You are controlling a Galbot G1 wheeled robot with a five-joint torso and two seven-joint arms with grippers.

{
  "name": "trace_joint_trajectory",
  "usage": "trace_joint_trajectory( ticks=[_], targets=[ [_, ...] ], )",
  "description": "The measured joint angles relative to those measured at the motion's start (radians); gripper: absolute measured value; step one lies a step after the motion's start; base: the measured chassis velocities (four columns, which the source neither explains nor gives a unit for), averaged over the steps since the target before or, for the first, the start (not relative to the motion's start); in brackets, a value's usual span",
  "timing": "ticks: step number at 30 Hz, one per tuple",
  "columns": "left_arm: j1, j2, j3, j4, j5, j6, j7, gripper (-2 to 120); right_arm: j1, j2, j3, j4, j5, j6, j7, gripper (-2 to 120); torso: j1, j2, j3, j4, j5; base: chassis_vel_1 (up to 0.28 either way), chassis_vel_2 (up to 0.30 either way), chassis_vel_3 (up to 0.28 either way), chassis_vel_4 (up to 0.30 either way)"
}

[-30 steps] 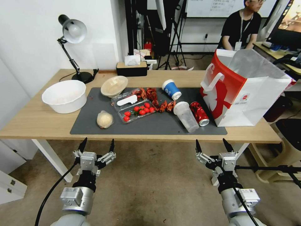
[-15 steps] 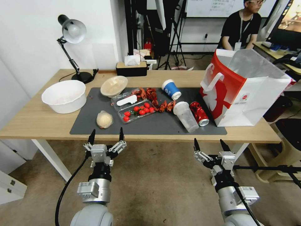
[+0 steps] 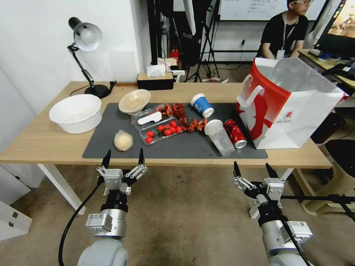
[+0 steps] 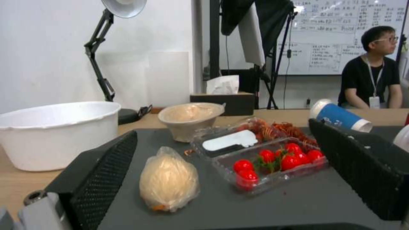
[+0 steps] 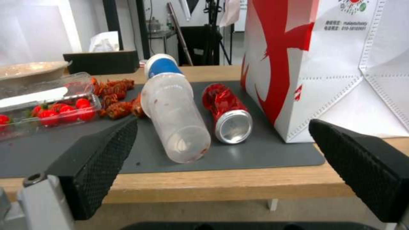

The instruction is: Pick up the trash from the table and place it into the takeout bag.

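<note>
Since a second ago my left gripper (image 3: 123,158) has climbed toward the wrapped lump (image 3: 123,140) near the desk's (image 3: 44,142) front edge, jaws apart; my right gripper (image 3: 255,172) hangs open in front of that edge, higher than the desktop. Descending carelessly, either could strike the edge.

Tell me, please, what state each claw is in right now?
Left claw: open, holding nothing, just short of the table edge.
Right claw: open, holding nothing, in front of the table edge, higher than the table top.
</note>
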Motion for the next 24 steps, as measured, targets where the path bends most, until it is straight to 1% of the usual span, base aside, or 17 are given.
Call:
trace_joint_trajectory(
  ticks=[13, 16, 17, 18, 20, 21, 23, 24],
  targets=[
    [0.011, 0.024, -0.012, 0.001, -0.015, 0.0, 0.018, 100, -0.008, 0.013, 0.009, 0.006, -0.019, 0.01, 0.003, 100, 0.0, 0.0, 0.0, -0.0001, -0.0001, 0.0, 0.0, 0.0, 0.0],
    [0.046, 0.052, -0.022, -0.012, -0.018, -0.013, 0.036, 100, 0.024, -0.028, 0.023, -0.016, -0.017, 0.017, -0.014, 100, 0.0, 0.0, 0.0, 0.0, 0.0001, 0.0, 0.0, 0.0, 0.0],
    [0.046, 0.052, -0.022, -0.012, -0.018, -0.013, 0.036, 100, 0.024, -0.028, 0.023, -0.016, -0.017, 0.017, -0.014, 100, 0.0, 0.0, 0.0, 0.0, 0.0001, 0.0, 0.0, 0.0, 0.0],
    [0.051, 0.057, -0.026, -0.012, -0.018, -0.02, 0.039, 100, 0.046, -0.051, 0.031, -0.017, -0.003, 0.011, -0.028, 100, 0.0, 0.0, 0.0, -0.0001, 0.0, 0.0, 0.0, 0.0, 0.0],
    [0.051, 0.056, -0.033, -0.012, -0.017, -0.027, 0.042, 100, 0.094, -0.124, 0.044, -0.017, 0.036, -0.022, -0.053, 100, 0.0, 0.0, 0.0, 0.0, 0.0, 0.0, 0.0, 0.0, 0.0],
    [0.051, 0.056, -0.033, -0.012, -0.017, -0.027, 0.042, 100, 0.094, -0.124, 0.044, -0.017, 0.036, -0.022, -0.053, 100, 0.0, 0.0, 0.0, 0.0, 0.0, 0.0, 0.0, 0.0, 0.0],
    [0.051, 0.058, -0.047, -0.01, -0.025, -0.031, 0.053, 100, 0.171, -0.223, 0.048, -0.031, 0.128, -0.085, -0.082, 100, 0.0, 0.0, 0.0, 0.0, 0.0002, 0.0, 0.0, 0.0, 0.0],
    [0.05, 0.061, -0.05, -0.006, -0.032, -0.032, 0.056, 100, 0.206, -0.255, 0.049, -0.05, 0.159, -0.101, -0.095, 100, 0.0, 0.0, 0.0, 0.0, -0.0002, 0.0, 0.0, 0.0, 0.0]
  ],
)
